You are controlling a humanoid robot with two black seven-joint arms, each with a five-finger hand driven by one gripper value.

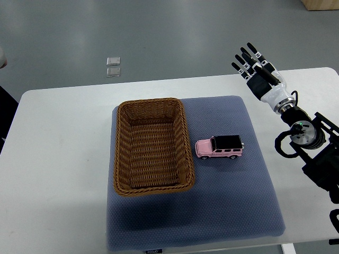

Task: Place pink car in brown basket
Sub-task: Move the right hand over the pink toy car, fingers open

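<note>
Your right hand point(254, 67) hovers with fingers spread, holding nothing, beyond the blue mat point(222, 211); the pink car point(219, 147) sits just beside the brown basket point(152, 145).

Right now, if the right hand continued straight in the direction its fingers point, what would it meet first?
Probably nothing on the table. The right hand is open, and its fingers point toward the picture's upper left, past the table's far edge, away from the pink car and brown basket. Its height is unclear.

A blue-grey mat point(222, 211) lies on a white table point(58, 159).
</note>
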